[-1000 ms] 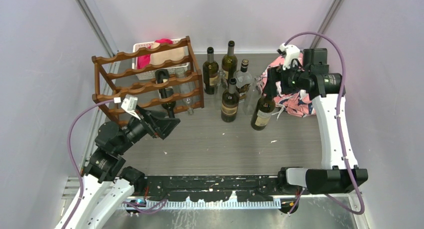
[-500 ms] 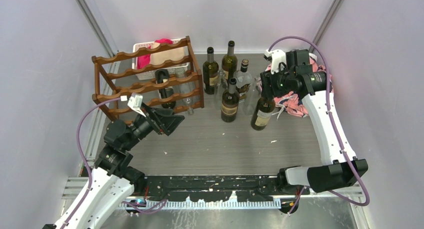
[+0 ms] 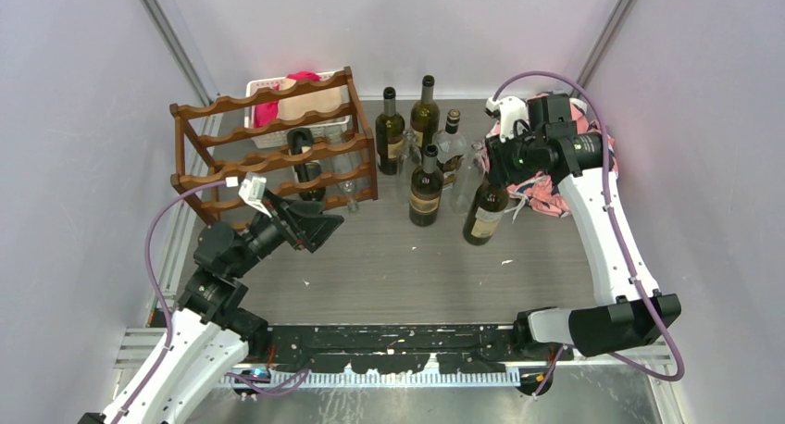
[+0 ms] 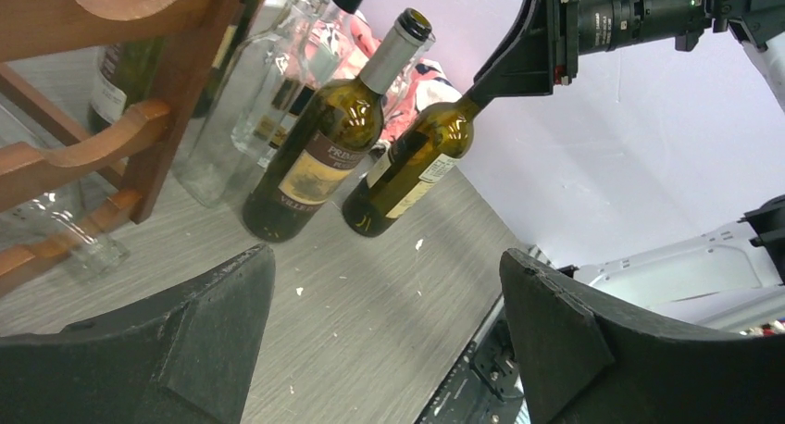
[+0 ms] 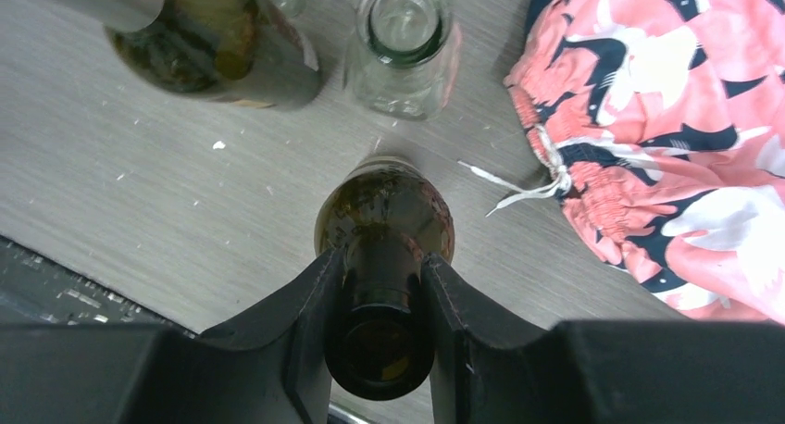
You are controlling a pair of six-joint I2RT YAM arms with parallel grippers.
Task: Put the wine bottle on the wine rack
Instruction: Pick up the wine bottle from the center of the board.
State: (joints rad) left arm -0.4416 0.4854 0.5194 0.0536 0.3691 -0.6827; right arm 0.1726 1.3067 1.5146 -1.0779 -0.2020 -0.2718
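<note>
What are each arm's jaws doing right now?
Left gripper: open, holding nothing.
Right gripper: shut on the wine bottle, at its neck.

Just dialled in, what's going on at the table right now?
The right gripper has its jaws shut on the neck of a dark bottle that stands on the table beside a pink cloth; it does not look lifted yet. The left gripper hangs open and empty in front of the rack. Other bottles stand nearby.
</note>
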